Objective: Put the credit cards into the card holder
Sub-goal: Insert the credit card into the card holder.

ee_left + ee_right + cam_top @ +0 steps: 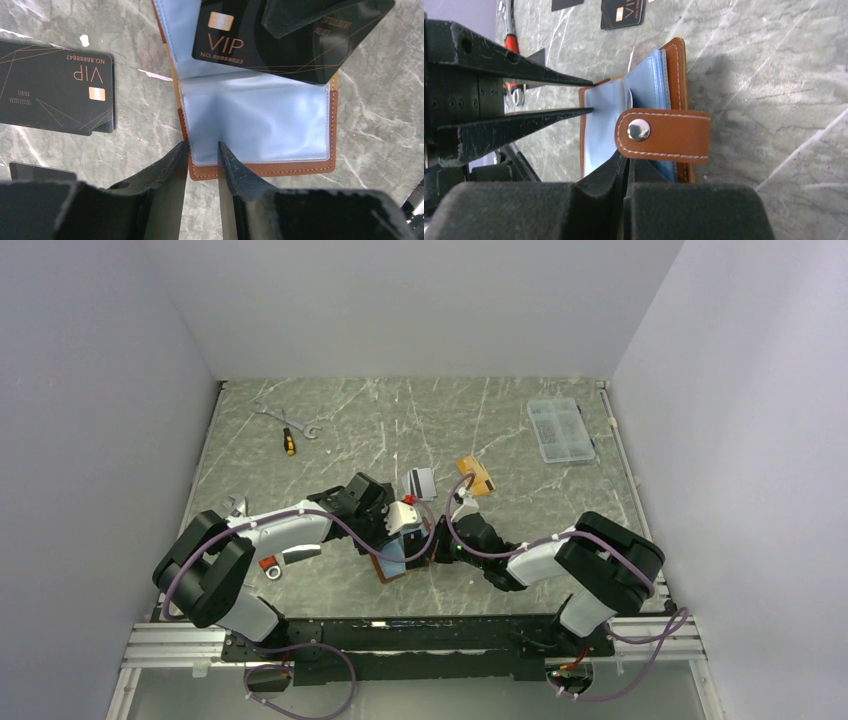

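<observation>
At table (520, 440) centre, card holder (260, 120) lies open, sleeves up. Your right gripper (626, 167) is clamped on a black card (235, 45) above it. Left gripper (200, 150), jaws apart, straddles its edge, probably to steady the pocket.

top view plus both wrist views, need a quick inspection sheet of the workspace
surface: green-grey marbled table, no spills seen
job's things: card holder lies open, blue sleeves up; held black card over its upper sleeve; loose black card, silver-grey card and orange card on the table
clutter: wrench and screwdriver far left; clear box far right
grippers: left gripper jaws apart, astride the holder's corner; right gripper shut on the held black card
cables: cables loop along both arms
surroundings: plain white walls, nothing else seen
</observation>
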You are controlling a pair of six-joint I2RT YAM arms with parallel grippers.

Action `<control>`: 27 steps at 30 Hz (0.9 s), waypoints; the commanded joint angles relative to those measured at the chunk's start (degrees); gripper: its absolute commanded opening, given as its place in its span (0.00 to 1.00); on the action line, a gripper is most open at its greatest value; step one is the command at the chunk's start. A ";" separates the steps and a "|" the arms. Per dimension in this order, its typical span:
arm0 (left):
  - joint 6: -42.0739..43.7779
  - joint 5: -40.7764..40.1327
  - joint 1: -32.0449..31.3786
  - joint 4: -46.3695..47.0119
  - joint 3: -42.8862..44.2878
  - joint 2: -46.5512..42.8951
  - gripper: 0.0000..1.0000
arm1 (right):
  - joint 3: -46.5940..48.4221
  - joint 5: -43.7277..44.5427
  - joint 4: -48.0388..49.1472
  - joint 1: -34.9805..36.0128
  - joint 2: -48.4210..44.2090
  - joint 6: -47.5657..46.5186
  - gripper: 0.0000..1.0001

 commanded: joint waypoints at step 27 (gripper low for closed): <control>1.60 0.74 -6.38 -6.76 -2.28 -4.40 0.34 | -0.50 -1.18 1.32 -0.02 3.67 1.17 0.00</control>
